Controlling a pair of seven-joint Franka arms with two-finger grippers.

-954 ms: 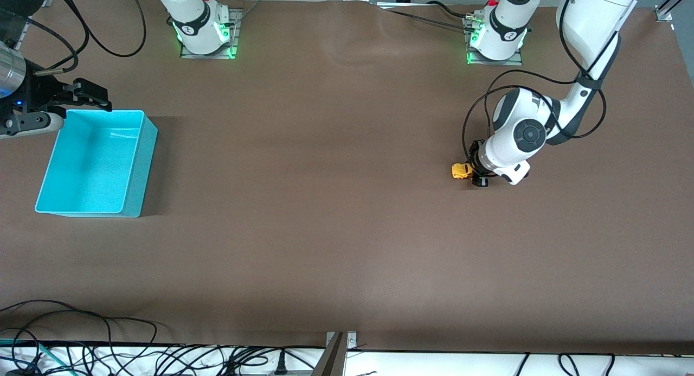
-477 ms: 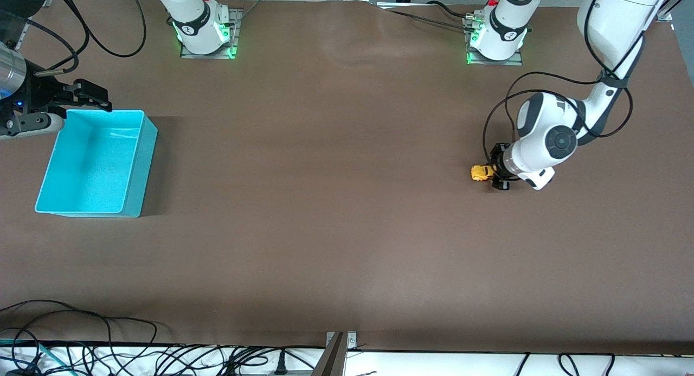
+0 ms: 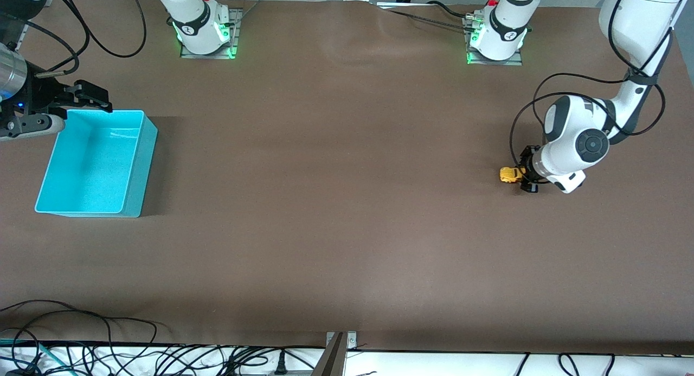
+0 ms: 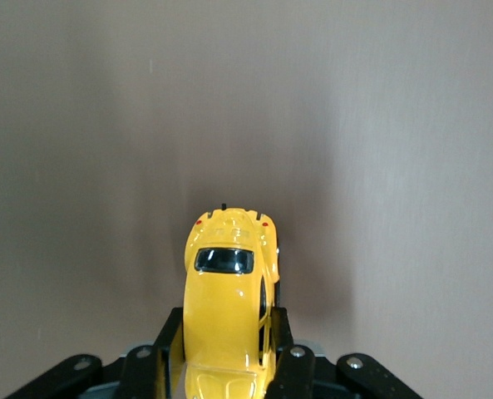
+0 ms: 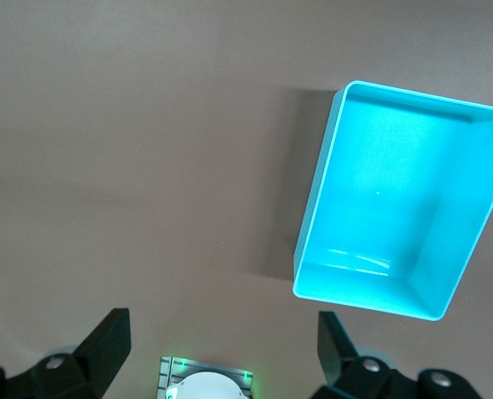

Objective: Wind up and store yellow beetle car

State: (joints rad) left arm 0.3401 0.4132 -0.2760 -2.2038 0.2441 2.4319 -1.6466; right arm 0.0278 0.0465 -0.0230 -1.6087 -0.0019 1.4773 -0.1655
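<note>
1. The small glossy yellow beetle-shaped toy car (image 3: 508, 174) sits on the brown desk (image 3: 347, 202) toward the left arm's end, well apart from the turquoise plastic bin (image 3: 138, 170) at the right arm's end.
2. The left claw (image 3: 525, 174) is closed on the car, its black fingers (image 4: 289, 366) pressing the two flanks of the body while the rest of the car sticks out clear of them.
3. The right claw (image 3: 81, 96) waits spread wide, holding nothing, over the bin's rim farthest from the front camera.
4. The car looks light and rigid, so I judge a modest squeeze is enough to keep it.
5. Its rounded, shiny shell is likely slippery; a grip on the curved roof could let it squirt out.
6. The flat flanks, where the fingers now sit, look like the best place to hold.
7. The small black wheels (image 4: 277, 268) need to stay free and pressed onto the desk if a pull-back spring is to wind.
8. The thin parts may be fragile, so hard clamping is a risk.
</note>
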